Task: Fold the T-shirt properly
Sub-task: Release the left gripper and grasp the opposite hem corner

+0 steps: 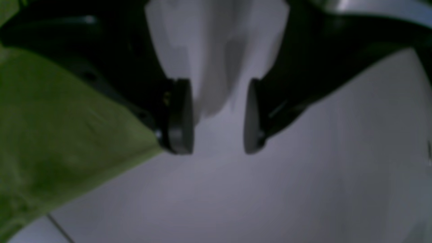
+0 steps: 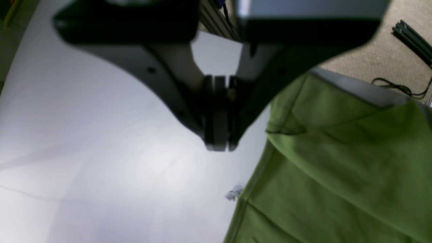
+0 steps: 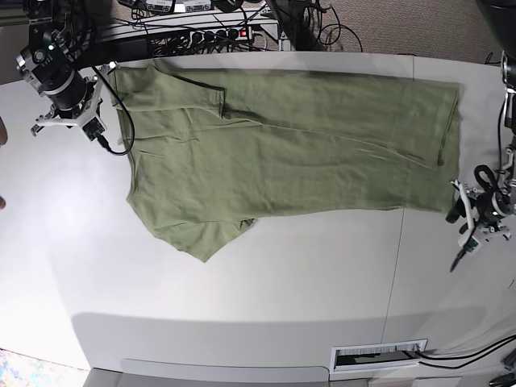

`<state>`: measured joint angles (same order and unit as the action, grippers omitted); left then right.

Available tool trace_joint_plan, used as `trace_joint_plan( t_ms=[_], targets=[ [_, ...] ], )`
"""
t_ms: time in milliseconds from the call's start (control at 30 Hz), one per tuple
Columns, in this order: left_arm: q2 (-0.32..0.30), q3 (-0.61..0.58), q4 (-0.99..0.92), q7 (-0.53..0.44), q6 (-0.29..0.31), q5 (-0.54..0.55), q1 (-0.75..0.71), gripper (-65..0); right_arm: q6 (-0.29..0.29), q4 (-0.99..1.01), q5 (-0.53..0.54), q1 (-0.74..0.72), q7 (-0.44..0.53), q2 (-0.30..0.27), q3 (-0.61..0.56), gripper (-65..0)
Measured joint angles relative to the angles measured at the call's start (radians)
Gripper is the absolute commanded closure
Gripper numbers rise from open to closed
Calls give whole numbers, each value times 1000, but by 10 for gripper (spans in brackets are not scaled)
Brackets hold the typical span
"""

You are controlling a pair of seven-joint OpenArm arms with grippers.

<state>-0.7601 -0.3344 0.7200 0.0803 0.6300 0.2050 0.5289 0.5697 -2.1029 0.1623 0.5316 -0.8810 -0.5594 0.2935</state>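
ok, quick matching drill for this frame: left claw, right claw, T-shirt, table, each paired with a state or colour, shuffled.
Things:
1. left claw
2. right claw
3. T-shirt
4. table

States:
A. white surface
B. shut, empty
C. open, beside the shirt's edge
D. green, spread flat

Pairs: 1-C, 2-B, 3-D, 4-A

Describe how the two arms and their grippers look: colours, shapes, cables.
Both grippers are black, with broad curved fingers that taper to flat, rounded dark grey pads, seen close on the left gripper and the right gripper. In the base view each wrist is a black cylindrical body with white plastic brackets. A black cable loops beside each, and a small green light shows on the right wrist.
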Motion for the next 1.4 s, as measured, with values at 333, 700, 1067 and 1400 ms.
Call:
trace_joint_plan(
  t_ms=[333,700,1067,1400],
  targets=[
    [4,2,-53,109,74,103,1,-265,0,0,0,0,4,0,0,0],
    [-36,2,-57,200,73,322,45,-264,0,0,0,0,14,0,0,0],
    [-66,3,-56,557,67,654,77,-264,0,0,0,0,23,0,0,0],
    [-32,3,-56,568,68,654,-2,-264,0,0,0,0,23,0,0,0]
  ],
)
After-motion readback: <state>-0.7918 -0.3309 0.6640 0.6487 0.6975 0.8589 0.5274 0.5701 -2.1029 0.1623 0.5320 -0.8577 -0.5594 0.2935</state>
